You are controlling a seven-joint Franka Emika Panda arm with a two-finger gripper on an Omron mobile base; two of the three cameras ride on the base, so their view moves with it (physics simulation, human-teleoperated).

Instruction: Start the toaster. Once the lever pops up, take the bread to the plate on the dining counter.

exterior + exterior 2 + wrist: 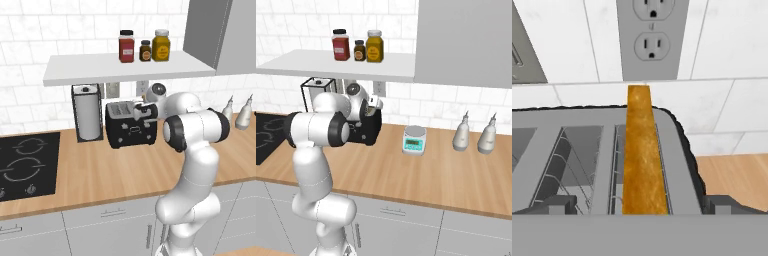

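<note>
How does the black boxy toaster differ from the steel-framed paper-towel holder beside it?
The black boxy toaster is low and wide; the steel-framed paper-towel holder is tall and narrow. The toaster is dark with slots on top, one holding a golden-brown bread slice; the holder carries a white roll. Both stand on the wood worktop against the tiled wall.

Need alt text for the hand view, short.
Looking down on a toaster with a golden-brown bread slice standing on edge in its rightmost slot, the open gripper straddling it. Behind are white wall tiles, an outlet and wood worktop.
</note>
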